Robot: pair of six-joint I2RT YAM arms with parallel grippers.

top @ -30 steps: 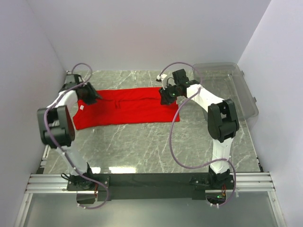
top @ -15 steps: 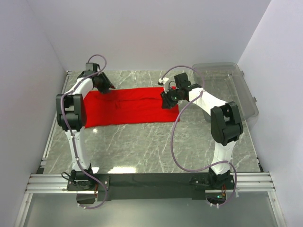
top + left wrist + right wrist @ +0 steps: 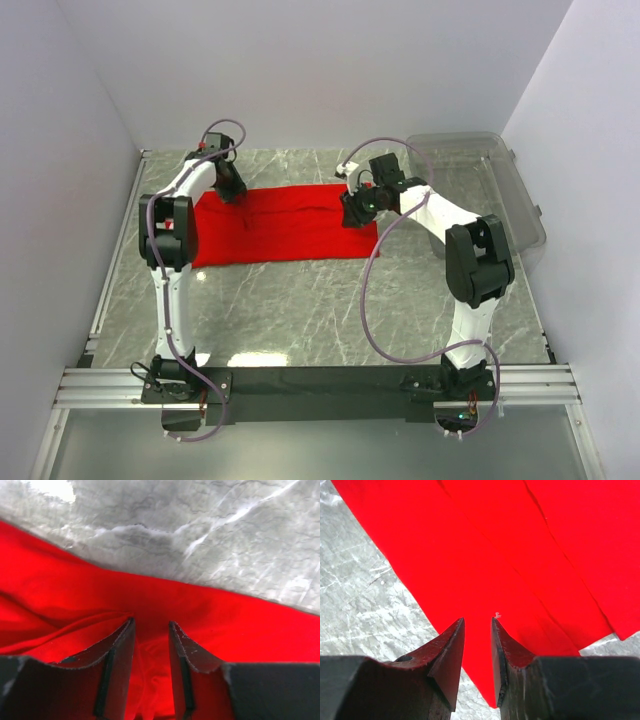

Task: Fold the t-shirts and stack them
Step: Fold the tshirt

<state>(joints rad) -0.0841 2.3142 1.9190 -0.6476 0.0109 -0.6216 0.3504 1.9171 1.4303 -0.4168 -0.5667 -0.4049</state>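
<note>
From above, the plain bright red cloth t-shirt [image 3: 285, 225], folded into a long band, lies flat across the far half of the grey marbled bench [image 3: 300, 310]. The left fingers [image 3: 232, 186] sit near the band's far edge, about a third of the way in from its left end, and the right fingers [image 3: 351, 212] at its right end. A clear plastic bin [image 3: 522, 215] stands apart at the far right.

On the left wrist camera, the left fingers [image 3: 127, 640] press into the t-shirt [image 3: 225, 625] close to its edge, a narrow gap between them filled with rucked cloth. I cannot tell whether they pinch it. Bare bench [image 3: 200, 530] shows beyond.

On the right wrist camera, the right fingers [image 3: 455, 640] stand narrowly parted over a corner of the t-shirt [image 3: 520, 555], which lies on the bench [image 3: 365, 590].
</note>
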